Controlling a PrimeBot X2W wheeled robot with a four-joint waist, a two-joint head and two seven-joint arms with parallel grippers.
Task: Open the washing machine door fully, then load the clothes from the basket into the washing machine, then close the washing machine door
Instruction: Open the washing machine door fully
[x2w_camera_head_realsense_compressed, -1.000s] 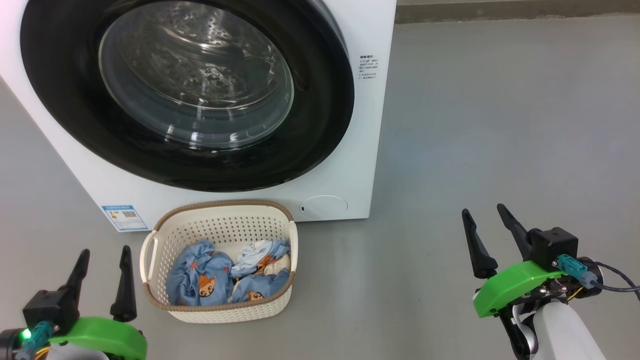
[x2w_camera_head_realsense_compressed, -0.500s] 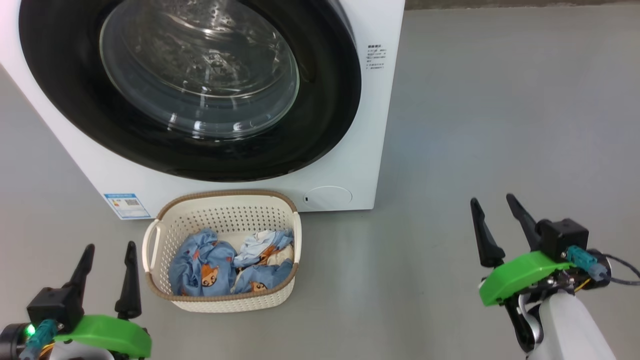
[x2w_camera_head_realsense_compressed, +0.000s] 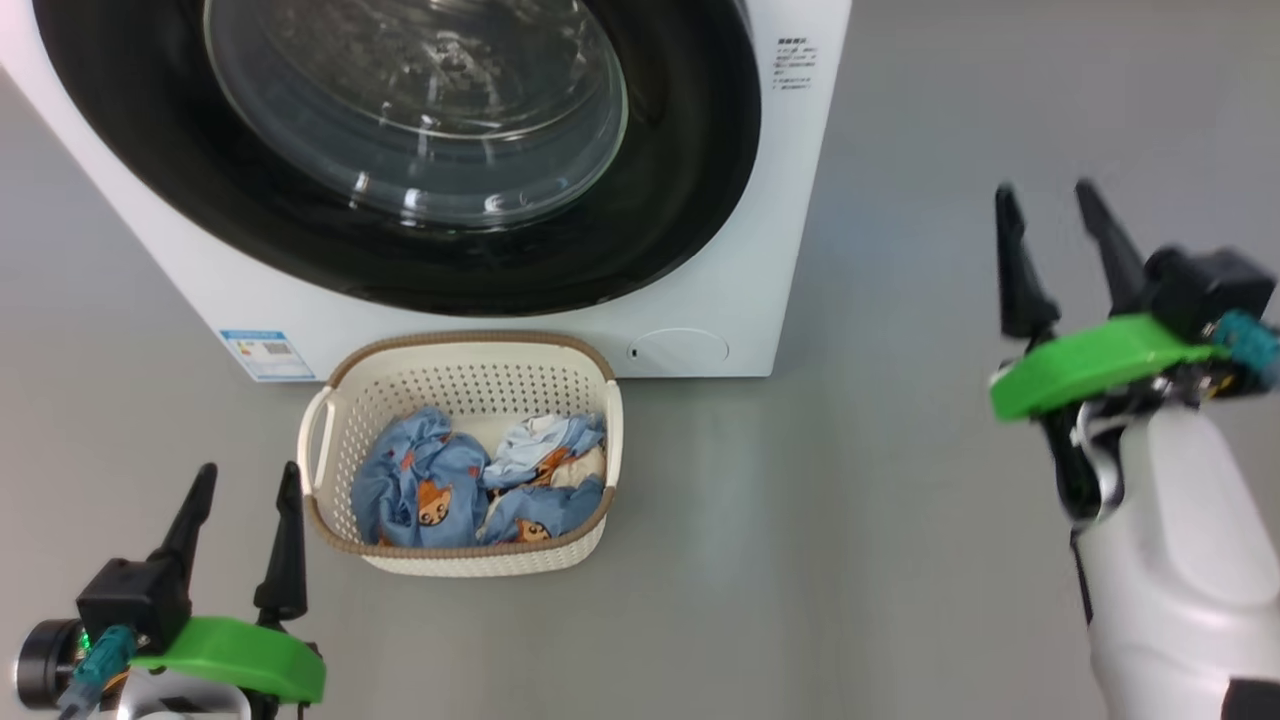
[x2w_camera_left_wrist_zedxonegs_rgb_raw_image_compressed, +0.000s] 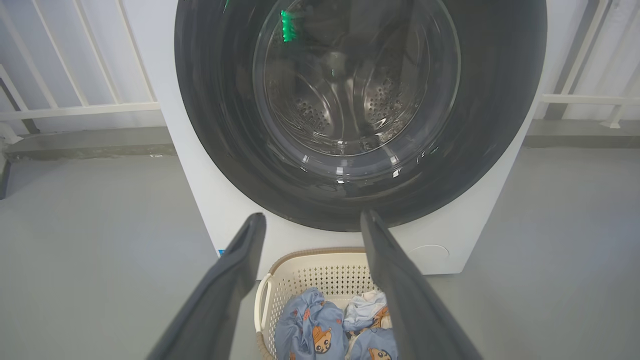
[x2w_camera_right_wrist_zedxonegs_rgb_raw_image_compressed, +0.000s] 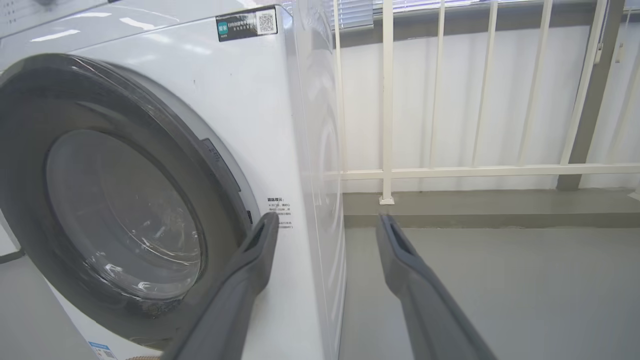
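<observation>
Head view: my right gripper (x2w_camera_head_realsense_compressed: 1045, 192) has risen from low at the right edge to a spot level with the lower part of the washing machine door (x2w_camera_head_realsense_compressed: 690, 200). That rise is far larger than the slight slide of the whole picture, which I put down to my own head camera moving and not to the things. Its two dark fingers stand spread wide with nothing between them, well apart from the washing machine (x2w_camera_head_realsense_compressed: 795, 250) and out to its right, over bare grey floor (x2w_camera_head_realsense_compressed: 900, 500). My left gripper (x2w_camera_head_realsense_compressed: 249, 470) has kept its place at the lower left, likewise spread and empty, just beside the basket (x2w_camera_head_realsense_compressed: 470, 342). The basket sits on the floor directly in front of the machine, below the door, and the clothes (x2w_camera_head_realsense_compressed: 430, 490) lie bunched inside it, untouched. In the right wrist view my fingers point at the machine's right front corner, with the door's black rim off to the left and a white railing (x2w_camera_right_wrist_zedxonegs_rgb_raw_image_compressed: 385, 100) behind. The door looks shut, flush against the front, so I judge the very first step, opening it, is only beginning. The lift reads to me as the start of a reach for the door's right edge. I must still swing left and close in before I can hook it.
</observation>
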